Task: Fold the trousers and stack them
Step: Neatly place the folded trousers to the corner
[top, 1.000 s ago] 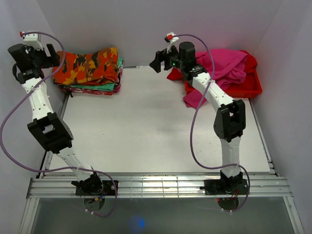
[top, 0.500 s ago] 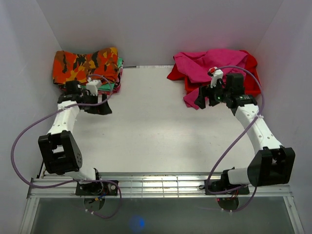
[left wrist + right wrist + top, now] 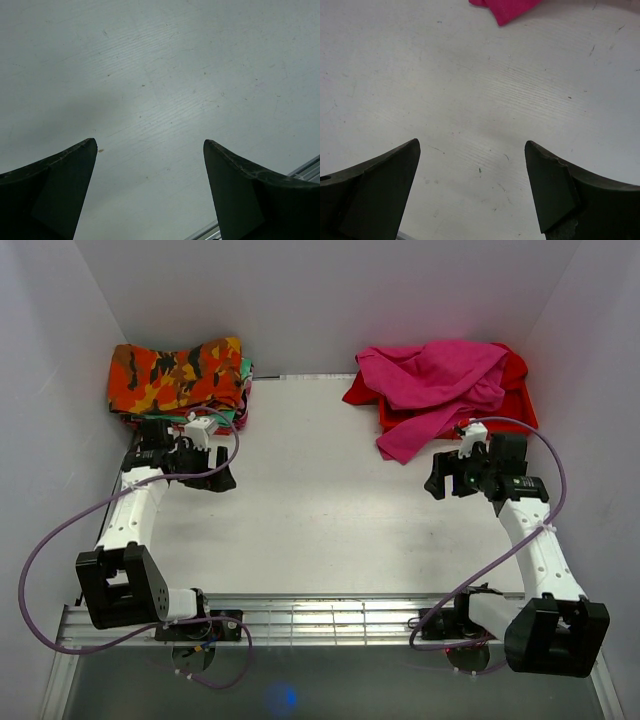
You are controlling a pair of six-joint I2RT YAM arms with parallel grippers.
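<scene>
The trousers [image 3: 175,375], in orange, red and dark brown camouflage, lie folded on top of a pile of folded cloth at the back left. My left gripper [image 3: 222,480] hovers over the white table just in front of that pile, open and empty; its wrist view shows only bare table between the fingers [image 3: 60,185]. My right gripper [image 3: 436,482] hangs open and empty over the table at the right, just in front of the magenta garment [image 3: 435,385]. A corner of that magenta cloth [image 3: 507,10] shows at the top of the right wrist view.
A red bin [image 3: 512,412] at the back right holds the heap of magenta and red garments, which spill onto the table. White walls close in the back and both sides. A metal rail [image 3: 330,620] runs along the near edge.
Both arms have swung down from the back of the table toward the near side. The left gripper left the folded pile; the right gripper came from left of the magenta heap. Both stayed open.
</scene>
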